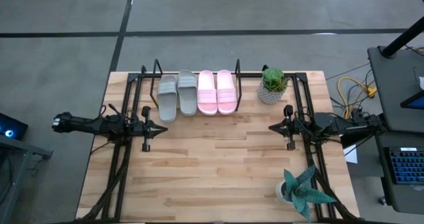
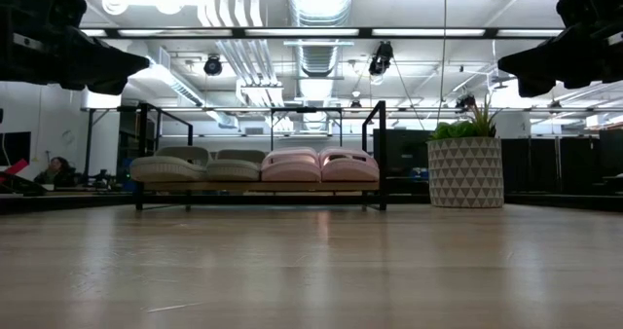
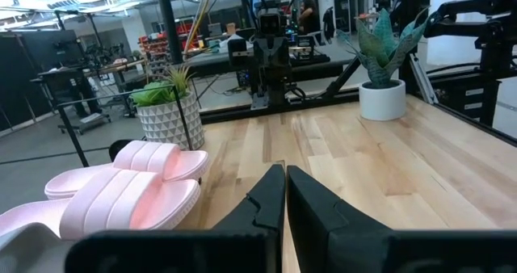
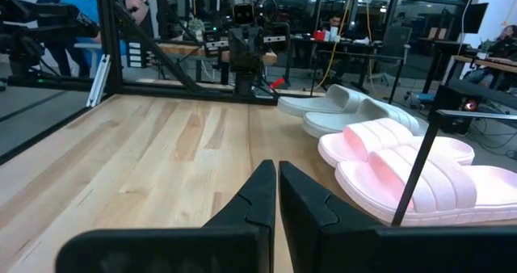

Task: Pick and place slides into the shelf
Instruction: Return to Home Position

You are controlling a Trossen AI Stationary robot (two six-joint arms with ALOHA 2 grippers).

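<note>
Starting at the left of the high view: the left gripper (image 1: 161, 126) sits at mid-height, left of centre, fingers pinched down to a sliver and holding nothing. Its tip looks near the left grey slide (image 1: 167, 99), which pokes lower in the frame than its mate. The low view puts both arms up in the top corners, above the slides, so it's probably clear. A dip while that arm pulls away could still clip that slide and drag it off, I reckon.

All 4 slides are on the shelf (image 1: 157, 70) in the upper middle, 2 grey-green on the left and the pink pair (image 1: 216, 91) on the right. Job looks basically done.

Just right of the shelf is a potted plant (image 1: 272, 85). The right gripper (image 1: 273, 126) is below it in the frame, also nearly shut and empty. If that arm swings wide going home, the pot is what gets knocked. A second plant (image 1: 301, 191) sits lower right beside that arm's frame, same worry.
</note>
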